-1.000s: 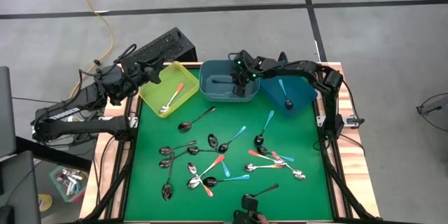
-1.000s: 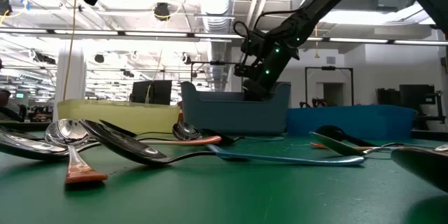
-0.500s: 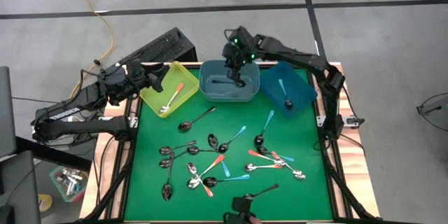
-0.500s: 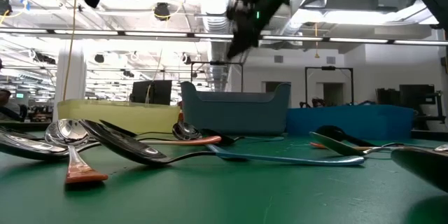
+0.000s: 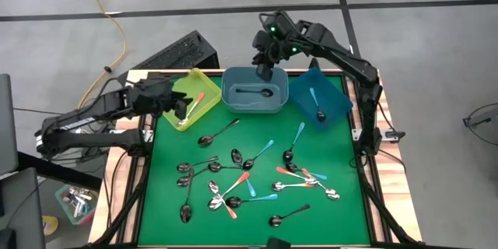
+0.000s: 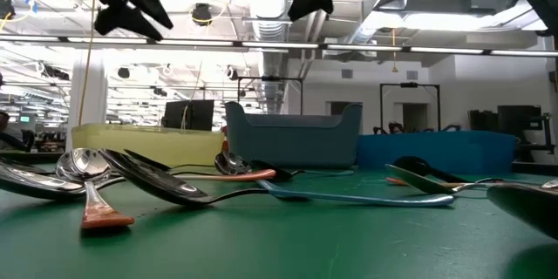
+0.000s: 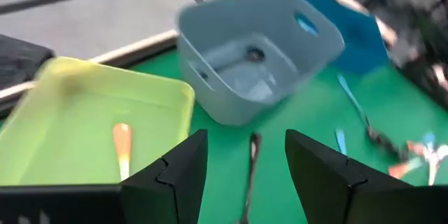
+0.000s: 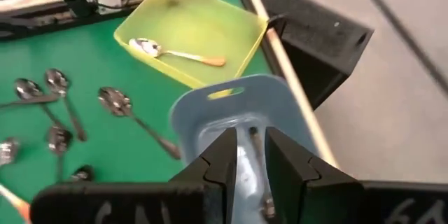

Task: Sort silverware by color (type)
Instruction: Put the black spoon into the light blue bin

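Right pincer [image 5: 263, 71] empty above grey bin [image 5: 254, 103] — spoon [image 5: 256, 92] inside.

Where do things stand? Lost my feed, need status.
Right hand empty above the grey bin, dark spoon inside. Left hand open over the yellow bin. Many spoons unsorted on the mat.

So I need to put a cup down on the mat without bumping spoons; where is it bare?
Bare: the green mat below the dark blue bin, and the strip below the yellow bin. Crowded: the spoon cluster across the mat's middle.
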